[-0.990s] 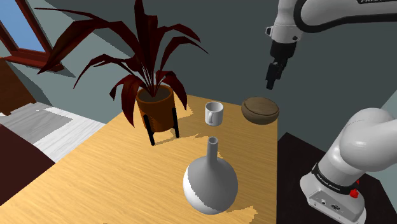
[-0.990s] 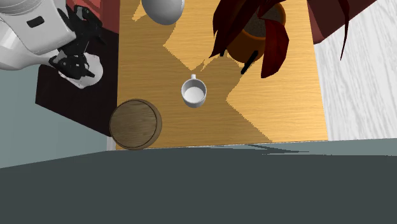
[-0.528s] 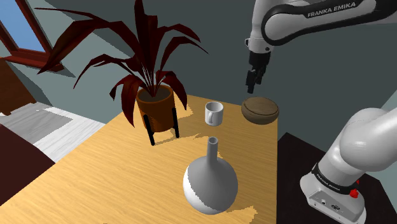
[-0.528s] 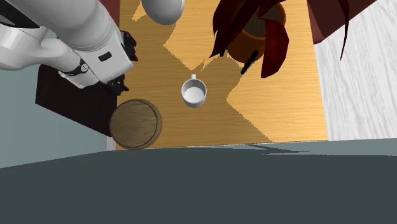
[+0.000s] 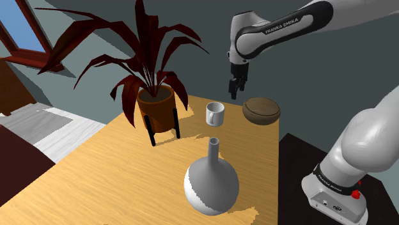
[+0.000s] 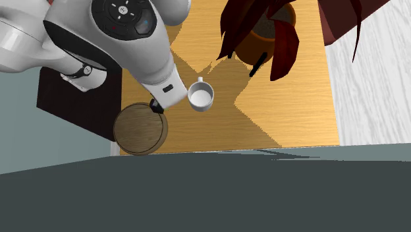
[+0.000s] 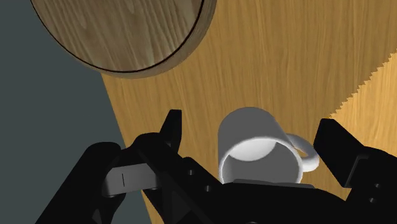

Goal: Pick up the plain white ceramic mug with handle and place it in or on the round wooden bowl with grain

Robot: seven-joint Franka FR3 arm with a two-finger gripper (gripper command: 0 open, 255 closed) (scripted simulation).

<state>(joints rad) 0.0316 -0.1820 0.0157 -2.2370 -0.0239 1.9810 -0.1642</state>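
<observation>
Mug (image 5: 214, 114): white, upright on the tabletop (image 5: 115, 172), near its edge by the wall, untouched.
Bowl (image 5: 261, 110): wooden, at the tabletop corner, near Mug.
Gripper (image 5: 234, 89): fingers wide apart, empty, above the gap between Mug and Bowl.

gripper (image 5: 234, 89) swung leftward in the shoulder view, from above the bowl (image 5: 261, 110) to over the gap between bowl and mug

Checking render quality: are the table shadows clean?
Wrist view: shadow edge on the light wooden table is sawtoothed beside the plain white mug. Second exterior view: the lit band's edges are stair-stepped. Shoulder view: jagged edge near the grey round-bellied vase.
</observation>
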